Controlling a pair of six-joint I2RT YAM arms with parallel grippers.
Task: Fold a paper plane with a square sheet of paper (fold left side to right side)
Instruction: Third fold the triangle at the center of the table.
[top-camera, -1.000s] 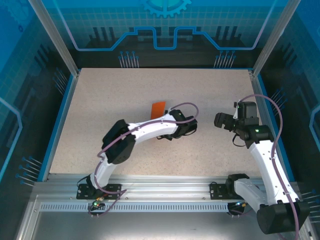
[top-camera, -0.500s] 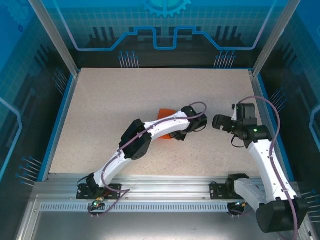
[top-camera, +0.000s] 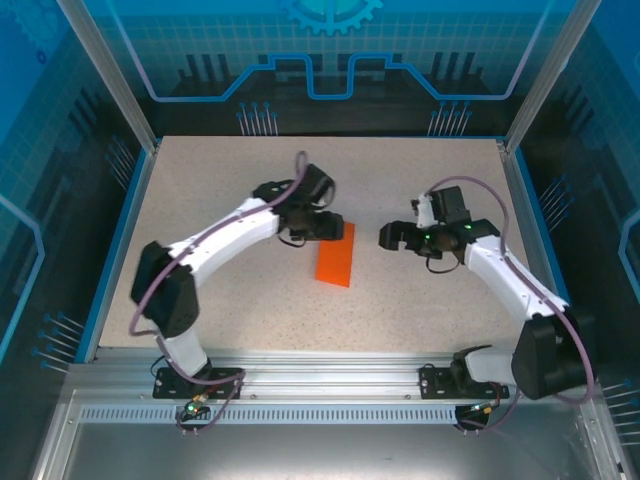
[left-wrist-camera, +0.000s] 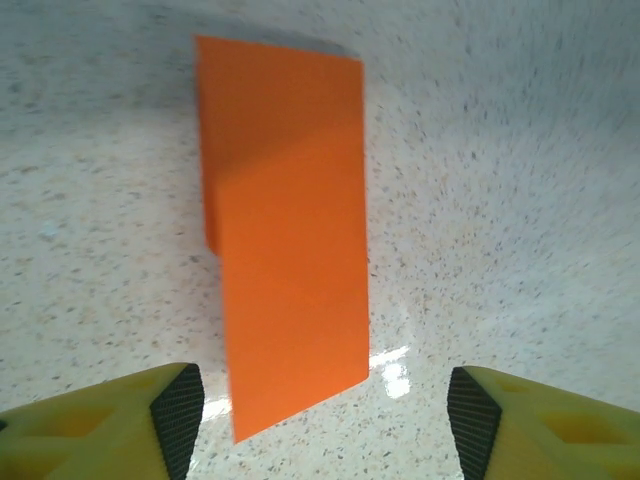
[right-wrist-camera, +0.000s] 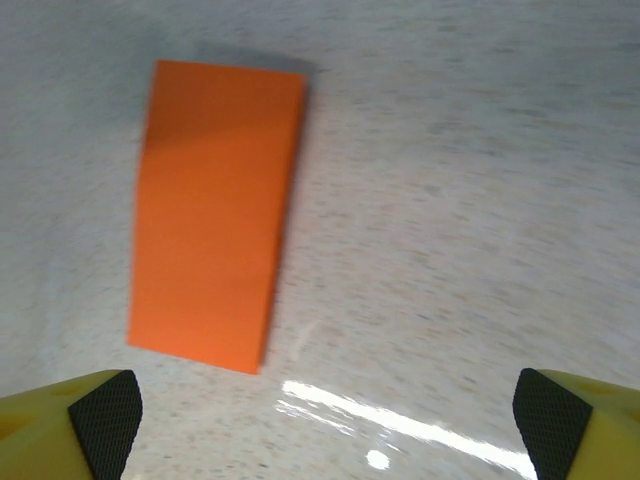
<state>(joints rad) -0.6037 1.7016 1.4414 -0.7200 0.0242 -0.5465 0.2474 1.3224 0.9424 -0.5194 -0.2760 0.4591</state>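
The square sheet of paper (top-camera: 335, 256) lies flat on the table, folded into a narrow orange rectangle. In the left wrist view the paper (left-wrist-camera: 285, 230) has one layer slightly offset along its left edge. My left gripper (top-camera: 332, 230) hovers at the paper's far end. It is open (left-wrist-camera: 325, 425), with its fingers well above the paper. My right gripper (top-camera: 390, 237) hangs open (right-wrist-camera: 328, 425) just right of the paper (right-wrist-camera: 215, 210), over bare table. A paper plane is out of view.
The speckled beige table (top-camera: 220, 180) has a blue rim (top-camera: 125, 220) on its sides and metal frame posts (top-camera: 105, 70) at the back corners. Both arm bases sit on the rail (top-camera: 320, 375) at the near edge.
My left gripper opened and let go of the paper, and the arm swung back and to the left. The paper now lies flat and uncovered. My right gripper moved left toward it.
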